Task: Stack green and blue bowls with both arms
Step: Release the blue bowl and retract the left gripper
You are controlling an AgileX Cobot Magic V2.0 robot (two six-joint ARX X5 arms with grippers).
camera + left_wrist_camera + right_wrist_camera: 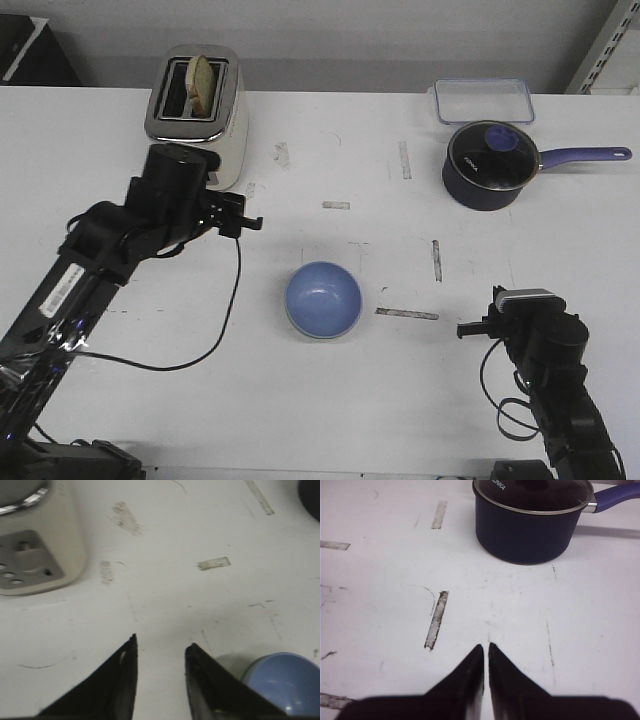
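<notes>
The blue bowl [322,298] sits upright on the white table near the middle. A thin pale green edge shows under its near rim, so it appears to sit inside the green bowl [246,668]; the rest of the green bowl is hidden. The blue bowl also shows in the left wrist view [285,680], beside one finger. My left gripper [250,222] hovers to the left of and beyond the bowls, open and empty [160,642]. My right gripper [468,328] is to the right of the bowls, low over the table, shut on nothing [486,645].
A cream toaster [195,100] with a slice of bread stands at the back left, close behind my left arm. A dark navy saucepan [490,165] with a glass lid and long handle and a clear plastic container [482,100] stand at the back right. Tape marks dot the table.
</notes>
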